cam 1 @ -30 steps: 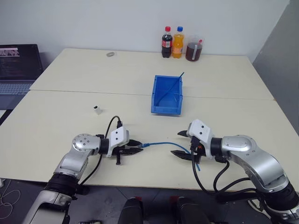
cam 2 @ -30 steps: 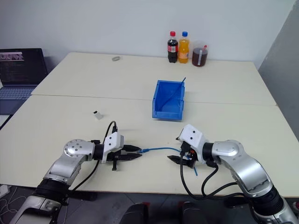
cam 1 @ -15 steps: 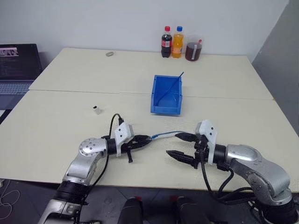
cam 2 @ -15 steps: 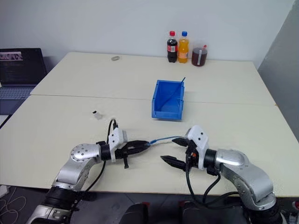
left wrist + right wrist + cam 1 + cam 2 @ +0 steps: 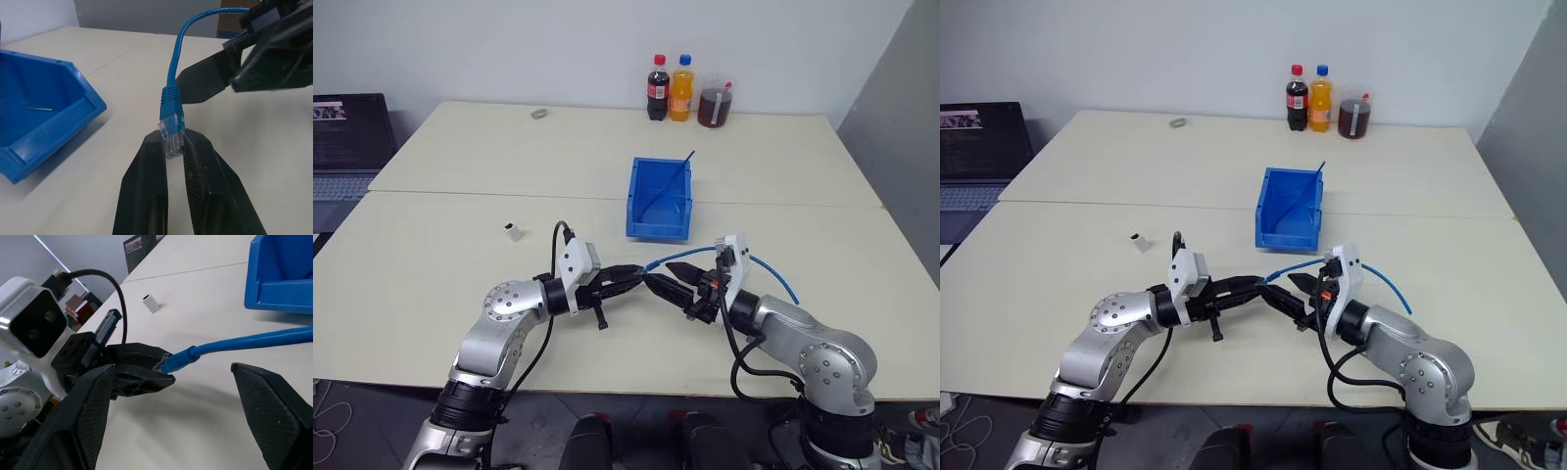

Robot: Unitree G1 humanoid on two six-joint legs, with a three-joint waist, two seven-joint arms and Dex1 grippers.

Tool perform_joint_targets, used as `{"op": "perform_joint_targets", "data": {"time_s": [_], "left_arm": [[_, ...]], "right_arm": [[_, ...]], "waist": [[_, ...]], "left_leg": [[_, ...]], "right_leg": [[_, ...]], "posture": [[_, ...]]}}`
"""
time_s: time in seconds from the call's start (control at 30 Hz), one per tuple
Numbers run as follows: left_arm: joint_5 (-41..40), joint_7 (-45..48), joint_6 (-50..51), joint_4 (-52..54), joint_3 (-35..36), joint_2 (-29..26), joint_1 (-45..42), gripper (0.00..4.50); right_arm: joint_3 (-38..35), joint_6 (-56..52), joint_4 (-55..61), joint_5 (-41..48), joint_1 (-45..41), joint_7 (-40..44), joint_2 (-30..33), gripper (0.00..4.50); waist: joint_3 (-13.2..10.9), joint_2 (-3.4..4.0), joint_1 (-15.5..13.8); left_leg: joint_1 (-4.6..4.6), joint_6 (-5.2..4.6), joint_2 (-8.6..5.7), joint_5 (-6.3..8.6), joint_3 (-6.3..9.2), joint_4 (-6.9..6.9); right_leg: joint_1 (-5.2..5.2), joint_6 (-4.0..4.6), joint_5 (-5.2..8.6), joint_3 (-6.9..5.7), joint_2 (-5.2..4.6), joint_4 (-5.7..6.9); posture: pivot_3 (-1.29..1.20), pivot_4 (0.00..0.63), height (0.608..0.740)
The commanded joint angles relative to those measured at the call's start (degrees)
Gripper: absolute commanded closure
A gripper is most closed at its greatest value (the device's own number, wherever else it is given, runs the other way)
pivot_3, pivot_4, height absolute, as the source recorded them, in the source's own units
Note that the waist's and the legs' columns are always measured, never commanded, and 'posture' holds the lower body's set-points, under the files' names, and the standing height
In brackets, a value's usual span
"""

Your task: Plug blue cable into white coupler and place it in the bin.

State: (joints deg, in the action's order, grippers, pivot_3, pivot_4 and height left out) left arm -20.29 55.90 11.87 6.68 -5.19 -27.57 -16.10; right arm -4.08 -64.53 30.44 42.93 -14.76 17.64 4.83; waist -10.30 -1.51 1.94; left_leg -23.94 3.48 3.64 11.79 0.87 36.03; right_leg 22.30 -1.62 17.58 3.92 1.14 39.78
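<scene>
Two grippers meet low over the near table (image 5: 431, 255) in the left eye view: the left gripper (image 5: 634, 277) points toward the right gripper (image 5: 677, 290), their tips close together in front of the bin (image 5: 661, 199). The blue cable (image 5: 773, 276) arches from between them out past the right arm. The white coupler (image 5: 513, 231) stands alone on the table, well apart on the left. Two drink bottles (image 5: 682, 89) and a jug of dark drink stand at the far edge.

In the left wrist view the left gripper's fingers (image 5: 142, 191) are pinched together on the cable's clear plug (image 5: 171, 137) — the blue boot rises just above the fingertips, with the bin beside it.

In the right wrist view the right gripper's fingers (image 5: 93, 406) stand wide apart, holding nothing — the cable passes between them, touching neither, to the left gripper's tips. The coupler sits on the table beyond.
</scene>
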Motion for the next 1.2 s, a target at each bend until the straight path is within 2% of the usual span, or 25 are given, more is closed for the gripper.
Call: {"op": "perform_joint_targets", "data": {"time_s": [0.03,0.4,0.67,0.8,1.0,1.2], "left_arm": [[-0.87,0.13,-0.85,1.09,0.5,0.37,-1.06,4.3],[-1.79,0.48,0.19,1.33,0.62,0.53,-0.64,4.31],[-3.93,0.62,2.42,2.06,1.02,-0.07,-0.2,4.31],[-5.08,1.34,3.99,2.48,1.29,-0.9,0.34,4.31],[-5.47,0.7,4.23,1.88,1.78,-0.71,0.06,4.32],[-6.01,0.95,4.4,1.6,1.29,-0.15,0.05,4.34]], "right_arm": [[-1.77,0.52,-0.64,3.57,-1.59,-1.49,-2.05,0.48],[0.11,4.0,-5.18,4.35,-2.35,0.17,-2.61,0.48],[0.89,6.46,-7.06,5.05,-2.58,2.4,-2.04,2.05],[0.95,6.55,-7.45,6.34,-2.47,3.33,-1.96,3.11],[1.05,6.31,-7.65,7.8,-2.5,3.68,-1.49,4.35],[1.14,6.3,-7.85,8.48,-2.7,3.66,-1.39,4.39]], "waist": [[0.0,0.0,0.0],[0.0,0.01,0.08],[0.0,0.01,0.09],[-0.01,0.01,0.1],[-0.01,0.01,0.1],[-0.01,0.01,0.09]], "left_leg": [[-0.01,0.0,0.0,0.0,0.0,0.0],[0.0,0.0,0.01,0.0,-0.01,-0.04],[0.0,0.0,0.01,0.0,-0.01,-0.05],[0.0,0.0,0.02,0.0,-0.01,-0.06],[0.0,0.0,0.02,0.0,0.0,-0.07],[-0.01,0.0,0.02,0.0,0.0,-0.08]], "right_leg": [[0.0,0.0,0.0,0.0,0.0,-0.01],[0.02,0.0,0.0,0.01,0.01,-0.03],[0.02,0.0,0.0,0.01,0.01,-0.03],[0.02,0.0,0.0,0.01,0.01,-0.04],[0.02,0.0,0.01,0.0,0.01,-0.06],[0.02,0.0,0.01,0.01,0.01,-0.1]], "posture": [[0.0,0.15,0.74],[0.0,0.15,0.74],[0.0,0.15,0.74],[0.0,0.15,0.74],[0.0,0.15,0.74],[0.0,0.15,0.74]]}}
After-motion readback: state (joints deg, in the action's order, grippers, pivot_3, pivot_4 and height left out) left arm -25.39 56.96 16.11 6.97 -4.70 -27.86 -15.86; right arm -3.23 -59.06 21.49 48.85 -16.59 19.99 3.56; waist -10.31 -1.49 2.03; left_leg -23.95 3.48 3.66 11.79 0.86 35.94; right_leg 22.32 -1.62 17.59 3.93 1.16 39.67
